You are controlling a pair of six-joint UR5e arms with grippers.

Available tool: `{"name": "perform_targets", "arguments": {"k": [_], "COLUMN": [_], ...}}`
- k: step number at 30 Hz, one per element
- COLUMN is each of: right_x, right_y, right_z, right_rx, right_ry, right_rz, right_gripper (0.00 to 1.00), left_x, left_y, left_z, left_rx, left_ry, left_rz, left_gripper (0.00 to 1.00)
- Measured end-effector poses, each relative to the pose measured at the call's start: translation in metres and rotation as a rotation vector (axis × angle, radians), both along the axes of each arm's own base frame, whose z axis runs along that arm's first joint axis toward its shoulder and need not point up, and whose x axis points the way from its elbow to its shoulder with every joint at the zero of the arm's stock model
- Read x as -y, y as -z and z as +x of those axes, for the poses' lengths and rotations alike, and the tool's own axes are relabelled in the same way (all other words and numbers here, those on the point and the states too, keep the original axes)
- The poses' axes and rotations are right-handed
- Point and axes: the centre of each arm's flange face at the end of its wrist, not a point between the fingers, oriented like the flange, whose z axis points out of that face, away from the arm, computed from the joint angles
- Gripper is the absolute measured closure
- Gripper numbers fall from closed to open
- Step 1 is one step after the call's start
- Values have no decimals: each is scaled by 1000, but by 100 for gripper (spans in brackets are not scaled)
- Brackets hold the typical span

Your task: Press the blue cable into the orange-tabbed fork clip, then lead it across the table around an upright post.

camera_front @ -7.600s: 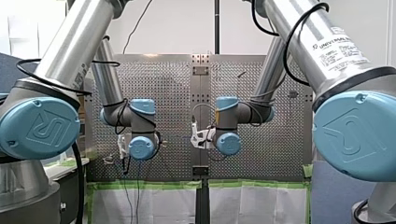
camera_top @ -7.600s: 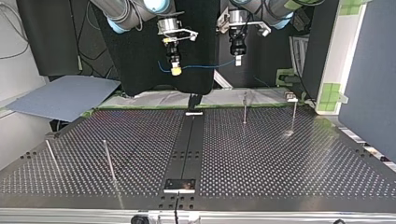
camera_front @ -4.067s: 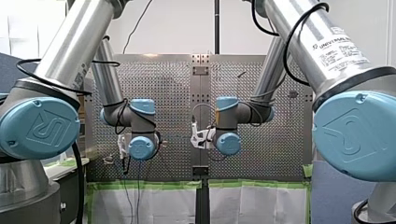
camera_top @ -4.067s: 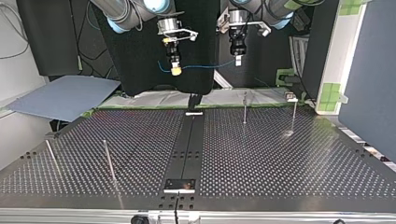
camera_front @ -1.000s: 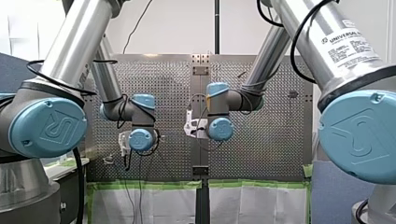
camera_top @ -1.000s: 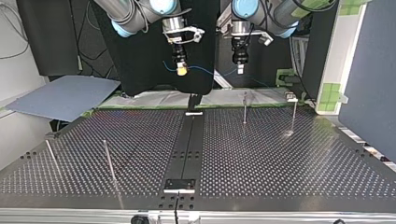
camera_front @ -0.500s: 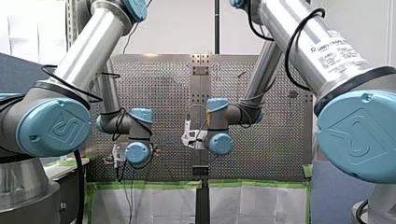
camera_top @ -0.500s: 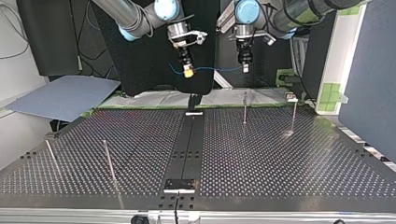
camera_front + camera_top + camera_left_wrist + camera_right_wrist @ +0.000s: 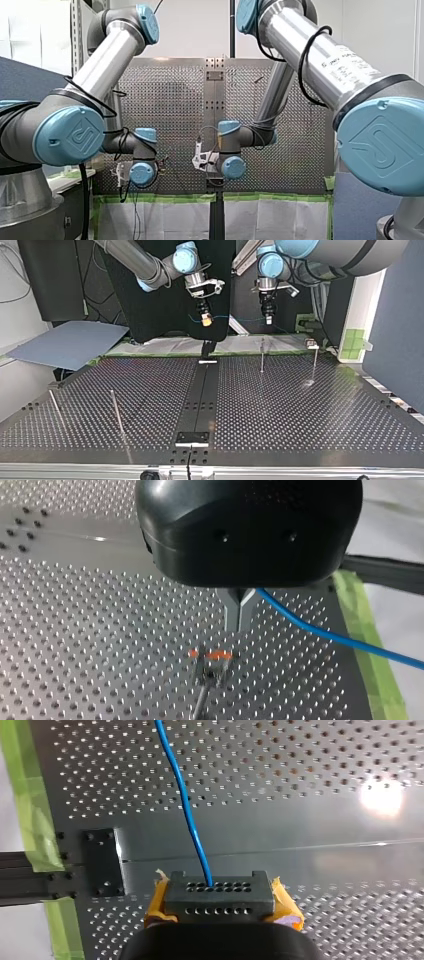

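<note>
My left arm's black, metal-fingered gripper [image 9: 239, 626] has its fingers pinched shut on the thin blue cable [image 9: 325, 633], which leaves them to one side and runs off over the strip of green tape [image 9: 370, 645]; my right arm's yellow-padded gripper [image 9: 216, 887] is clamped on the same cable, and the strand runs straight out ahead of it; in the top view the cable spans the gap between the two, level and fairly taut, at about twelve o'clock above the far edge of the perforated metal desk [image 9: 300, 410]; over the last second both grippers have dropped and slid toward three o'clock in that view, and my left one now hangs nearly above the thin upright metal post [image 9: 262, 356] at one o'clock; the small fork clip with orange tabs [image 9: 212, 656] sits just ahead of and below my left fingers, apart from them, with no cable in it; I judge this to be the approach to the pressing step, with the clip nearly lined up; the lowering into the fork remains, then the whole run around a post.
</note>
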Motion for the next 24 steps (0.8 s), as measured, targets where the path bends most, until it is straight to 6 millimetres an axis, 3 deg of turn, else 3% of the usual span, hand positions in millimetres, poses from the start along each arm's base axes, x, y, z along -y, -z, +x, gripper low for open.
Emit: {"name": "perform_targets", "arguments": {"k": [5, 11, 18, 24], "right_x": [16, 36, 52, 64], "right_y": [18, 42, 65, 61], "right_z": [3, 2, 9, 25], "right_rx": [-26, -67, -87, -86], "right_ry": [10, 31, 24, -31], "right_rz": [19, 58, 74, 48], "right_gripper": [100, 100, 100, 100], "left_x": [-2, -6, -11, -13], "left_y": [17, 38, 40, 37], "left_z": [11, 10, 18, 36], "left_rx": [-6, -68, -74, -60], "left_ry": [-10, -17, -23, -28], "left_rz": [-20, 12, 35, 34], "left_gripper": [100, 100, 100, 100]}}
